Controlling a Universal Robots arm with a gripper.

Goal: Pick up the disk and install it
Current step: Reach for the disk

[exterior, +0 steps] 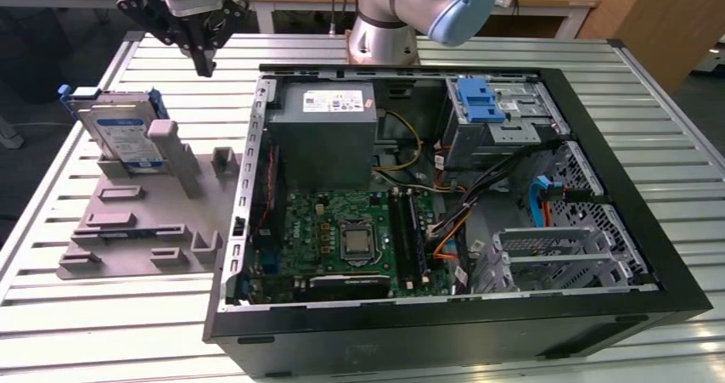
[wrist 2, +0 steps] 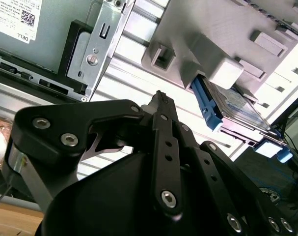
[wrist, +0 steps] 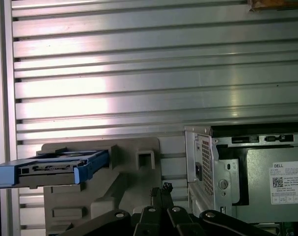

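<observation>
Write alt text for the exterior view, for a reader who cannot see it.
The gripper, shut and empty, hangs over the slatted table near the disk, which stands upright in a grey holder at the exterior view's left. An open computer case lies to the holder's right in that view.

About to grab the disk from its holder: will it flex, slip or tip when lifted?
The disk looks like a metal-cased slab, so probably rigid and heavy for its size. It stands on edge in the grey holder, so a sideways push might tip it. Its blue frame looks like smooth plastic, possibly slippery.
</observation>
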